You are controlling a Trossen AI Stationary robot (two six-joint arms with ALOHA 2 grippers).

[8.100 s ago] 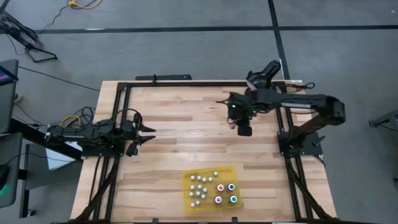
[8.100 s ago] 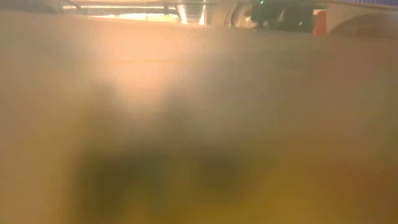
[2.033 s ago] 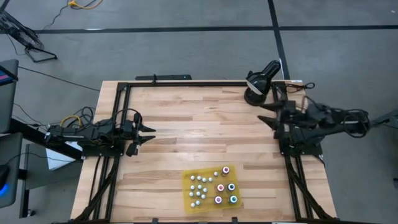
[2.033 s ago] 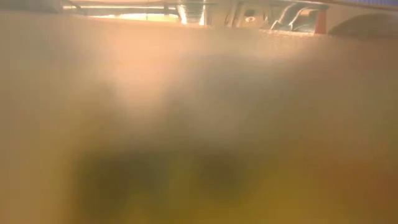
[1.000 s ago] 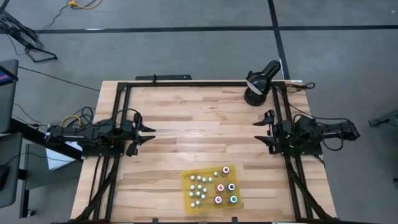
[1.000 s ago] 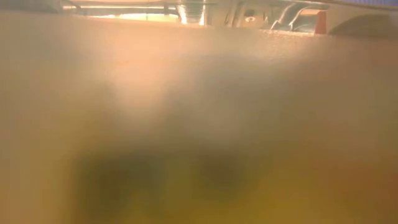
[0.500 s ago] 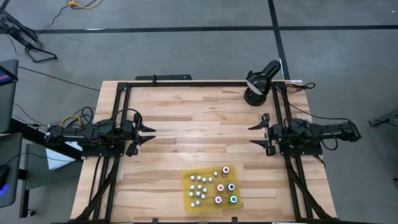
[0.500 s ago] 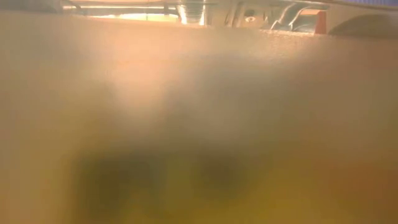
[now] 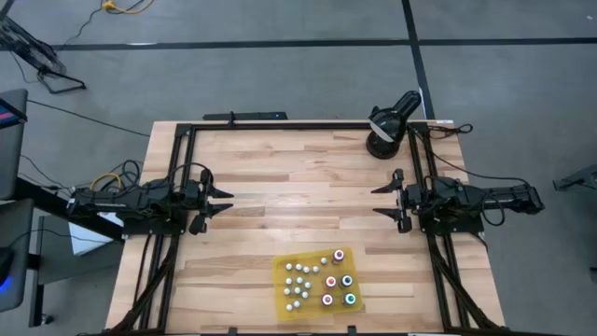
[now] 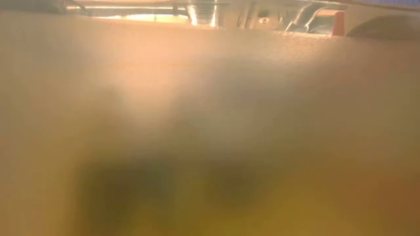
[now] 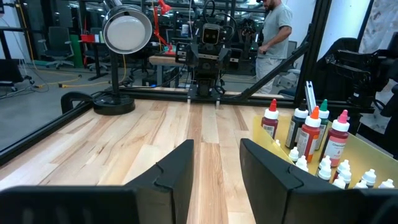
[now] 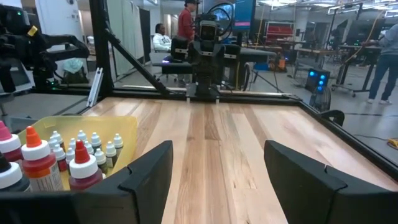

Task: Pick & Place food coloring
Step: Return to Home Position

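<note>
step: homing | bottles [image 9: 312,278] upright in tray [image 9: 278,301], by one edge of surface [image 9: 280,177] | left pincer [image 9: 227,201] apart, empty, parked at left side | right pincer [image 9: 377,202] apart, empty, at right side | advice: settle right arm slowly, clear of lamp [image 9: 387,131] and tray

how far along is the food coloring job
Done: the tiny white-capped bottles and taller coloured-cap bottles all stand in the flat yellow tray; none shows loose on the wooden table. In hand: nothing; the left gripper and right gripper rest open at opposite table edges. Left: nothing visible.
</note>
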